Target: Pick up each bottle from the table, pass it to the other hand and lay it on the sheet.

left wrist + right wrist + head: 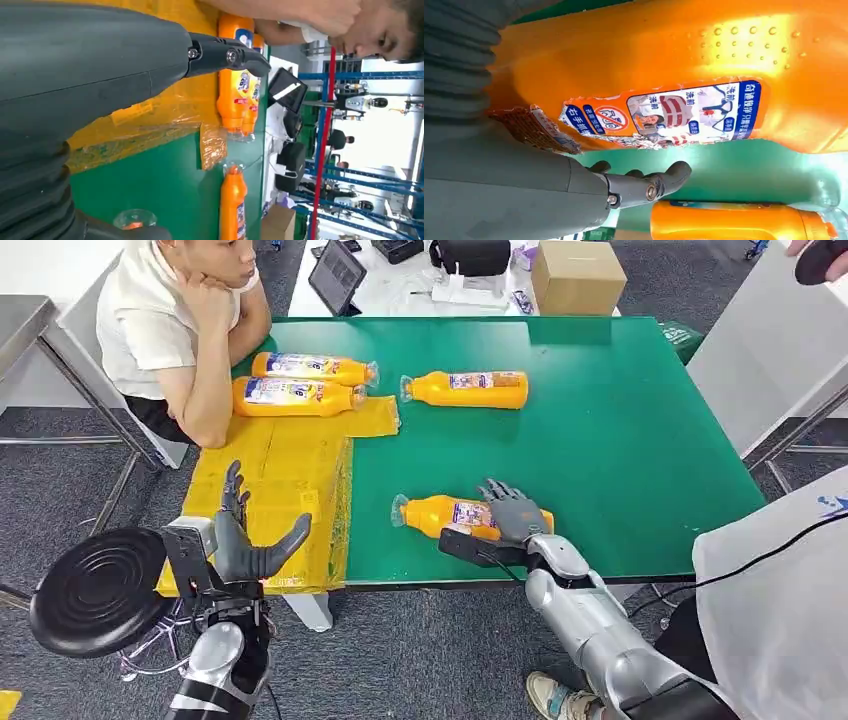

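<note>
Right hand [515, 512] on bottle [447, 515] (near table edge)

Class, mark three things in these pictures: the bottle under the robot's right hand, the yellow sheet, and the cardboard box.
near bottle [440, 513], head view, orange body left of the hand.
yellow sheet [275, 475], head view, bare middle.
cardboard box [578, 278], head view, front face.

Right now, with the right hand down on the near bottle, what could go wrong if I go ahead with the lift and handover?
1. The right hand lies over the near bottle, but a closed grip isn't visible; the round, lying bottle could roll or slip.
2. That bottle sits close to the table's front edge; a nudge might send it off.
3. The left hand waits open over the yellow sheet, beside the seated person's arm, so the pass could crowd them.
</note>
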